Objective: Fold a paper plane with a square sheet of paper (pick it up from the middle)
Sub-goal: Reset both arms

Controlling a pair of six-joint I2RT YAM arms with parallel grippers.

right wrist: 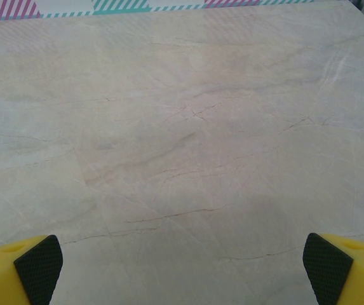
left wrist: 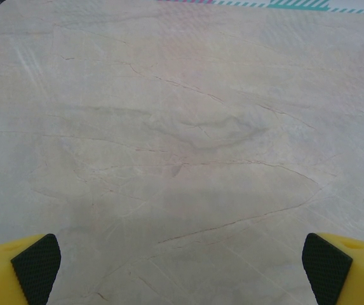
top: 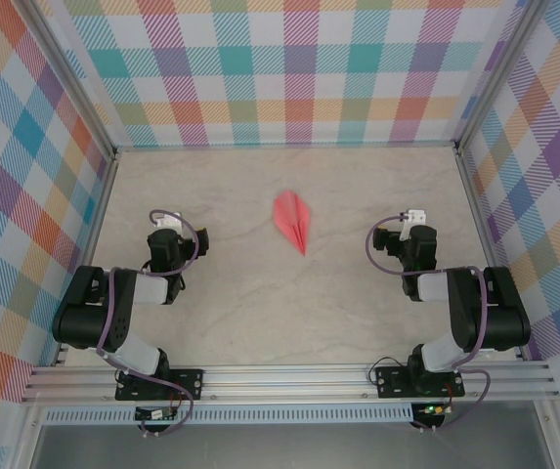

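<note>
**Top external.** You have one salmon-pink paper plane (top: 293,220) lying flat on the marble-patterned tabletop (top: 221,293). It sits near the middle, between the two arms and well apart from both, with its pointed nose toward the near edge. The left arm (top: 113,313) and right arm (top: 465,313) are folded close to their bases. Checked walls (top: 289,68) stand on three sides.

**Left wrist.** Your left gripper (left wrist: 182,270) has its jaws spread wide with nothing between them. The yellow fingers carry black pads (left wrist: 37,267) and sit at the lower corners, over bare tabletop.

**Right wrist.** Your right gripper (right wrist: 182,270) is likewise spread wide and empty, its pads (right wrist: 39,267) at the lower corners over bare tabletop.
</note>
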